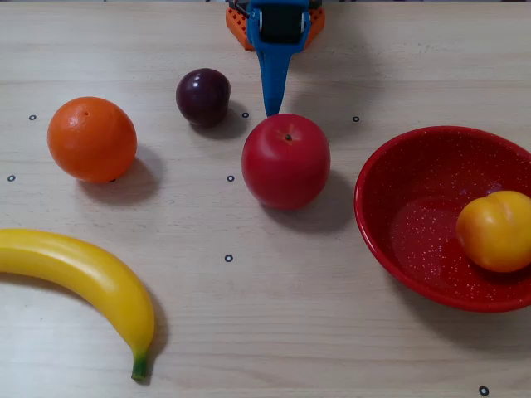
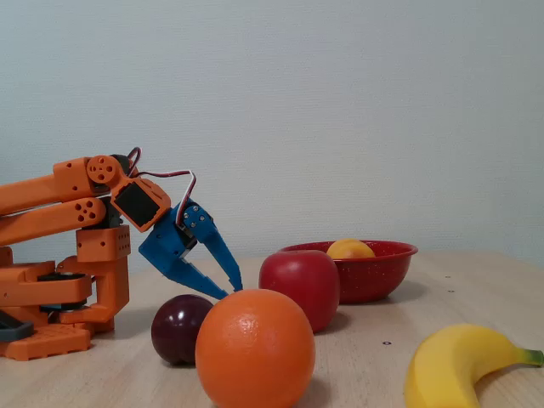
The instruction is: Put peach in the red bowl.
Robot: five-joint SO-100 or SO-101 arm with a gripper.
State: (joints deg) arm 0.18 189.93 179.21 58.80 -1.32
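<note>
The yellow-orange peach [image 1: 496, 230] lies inside the red bowl [image 1: 390, 240] at the right of a fixed view, resting against its right side. From the side in a fixed view, only the peach's top [image 2: 349, 248] shows above the bowl's rim [image 2: 378, 274]. My blue gripper [image 1: 271, 109] hangs low in front of the orange arm base, pointing down just behind the red apple. It is far from the bowl. Seen from the side, its fingertips [image 2: 231, 291] nearly meet and hold nothing.
A red apple [image 1: 286, 161] sits mid-table, with a dark plum [image 1: 202, 96] beside the gripper. An orange [image 1: 91, 138] lies at the left and a banana [image 1: 83, 282] at the front left. The arm base [image 2: 59, 297] stands at the table's far edge.
</note>
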